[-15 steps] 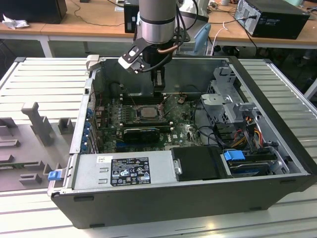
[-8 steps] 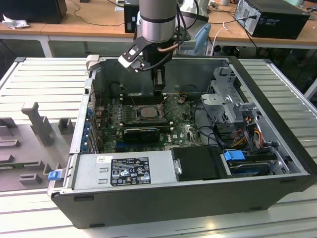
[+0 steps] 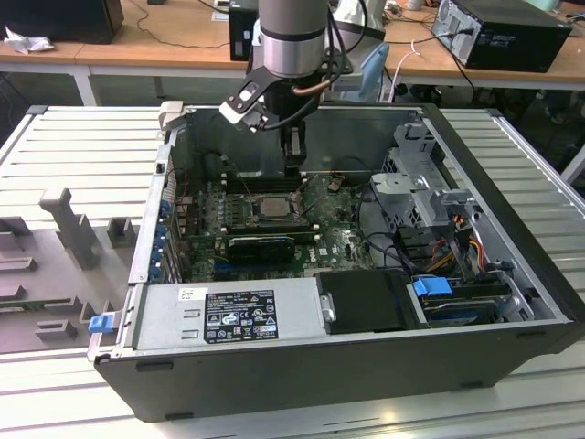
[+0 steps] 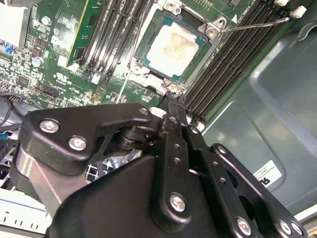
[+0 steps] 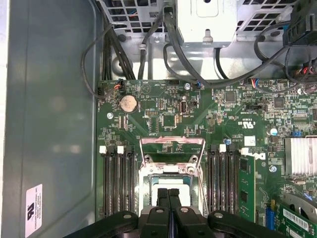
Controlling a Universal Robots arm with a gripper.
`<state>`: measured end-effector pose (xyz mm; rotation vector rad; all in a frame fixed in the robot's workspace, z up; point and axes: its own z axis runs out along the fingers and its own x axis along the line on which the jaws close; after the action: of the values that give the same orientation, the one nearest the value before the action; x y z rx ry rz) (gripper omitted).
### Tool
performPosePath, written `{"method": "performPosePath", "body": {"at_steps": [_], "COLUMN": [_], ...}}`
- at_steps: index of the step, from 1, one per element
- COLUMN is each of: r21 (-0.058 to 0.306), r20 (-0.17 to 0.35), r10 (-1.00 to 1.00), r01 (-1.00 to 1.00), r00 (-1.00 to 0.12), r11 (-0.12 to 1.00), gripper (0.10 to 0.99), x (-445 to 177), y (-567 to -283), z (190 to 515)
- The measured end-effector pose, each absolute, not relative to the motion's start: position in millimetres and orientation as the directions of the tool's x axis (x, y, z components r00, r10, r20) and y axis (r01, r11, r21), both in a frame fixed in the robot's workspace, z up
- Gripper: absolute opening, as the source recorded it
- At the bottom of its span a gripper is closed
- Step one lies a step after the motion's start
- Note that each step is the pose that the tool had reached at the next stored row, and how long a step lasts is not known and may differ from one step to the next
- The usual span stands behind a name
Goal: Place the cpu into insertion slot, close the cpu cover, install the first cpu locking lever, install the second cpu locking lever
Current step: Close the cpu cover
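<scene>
First wrist view: gripper covers the near part of the cpu, and the slot runs off the picture's edge. Second wrist view: gripper body hides the board beneath it; what the tips touch is unclear. Exterior view: arm cut off at the edge; detail around the cpu too small to tell.

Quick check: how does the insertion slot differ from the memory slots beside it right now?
The insertion slot is square with a silvery metal rim; the memory slots are long, narrow and black. The insertion slot is single and holds the pale cpu; the memory slots run in banks on both sides of it. Both sit on the green board.
</scene>
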<state>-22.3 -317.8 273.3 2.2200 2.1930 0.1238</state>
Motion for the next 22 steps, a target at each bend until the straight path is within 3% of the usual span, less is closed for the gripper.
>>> {"method": "performPosePath", "body": {"at_steps": [22], "r21": [0.069], "r20": [0.043], "r10": [0.999], "r01": [0.998], "r00": [0.011], "r11": [-0.013], "gripper": [0.106], "x": [-17.9], "y": [-315.2], "z": [275.3]}}
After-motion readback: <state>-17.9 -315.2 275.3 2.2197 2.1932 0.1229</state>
